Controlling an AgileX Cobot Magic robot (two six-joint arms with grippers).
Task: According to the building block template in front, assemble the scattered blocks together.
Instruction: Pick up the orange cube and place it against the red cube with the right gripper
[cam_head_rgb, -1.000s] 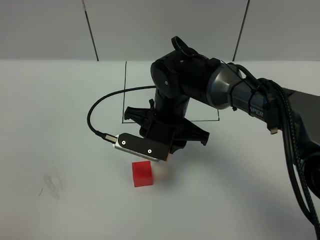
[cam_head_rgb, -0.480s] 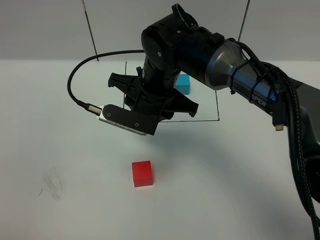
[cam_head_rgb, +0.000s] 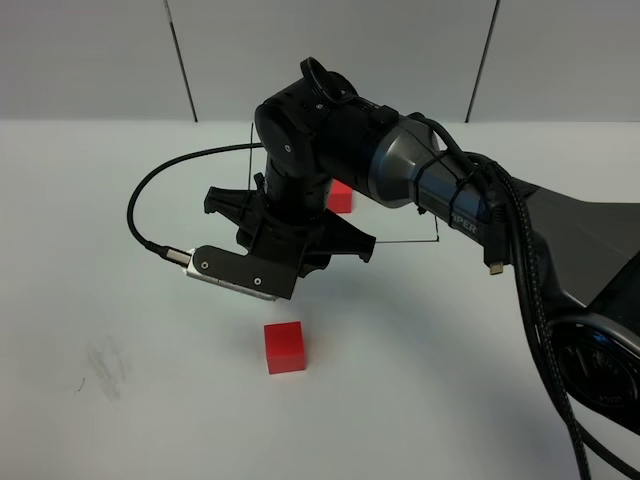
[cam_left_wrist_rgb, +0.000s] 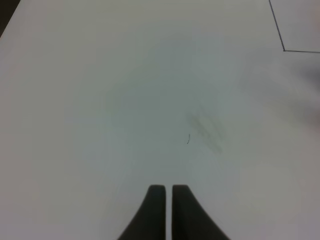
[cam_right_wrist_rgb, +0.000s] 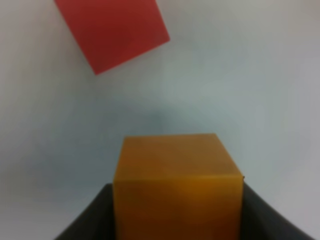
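Right end effector (cam_right_wrist_rgb: 175, 222): dark fingers (cam_right_wrist_rgb: 92, 217) on either side of the orange cube (cam_right_wrist_rgb: 175, 175), pinching it. Cube sits square between them. It is held clear of the desk (cam_right_wrist_rgb: 260, 90).

Loose red cube (cam_right_wrist_rgb: 112, 30) lies flat on the desk beyond the orange one, apart from it and turned at an angle to it. In the high view the red cube (cam_head_rgb: 285, 347) sits alone, nearer the camera than the arm's silver wrist camera (cam_head_rgb: 238, 272), with a black cable (cam_head_rgb: 150, 195) looping off to the left.

Building block template (cam_head_rgb: 342, 198): only a red block shows, behind the arm, inside the black-lined rectangle (cam_head_rgb: 405, 241).

Left end effector (cam_left_wrist_rgb: 167, 210): fingers pressed together, nothing between them, over bare desk. Grey smudge (cam_left_wrist_rgb: 205, 127) just ahead of it.
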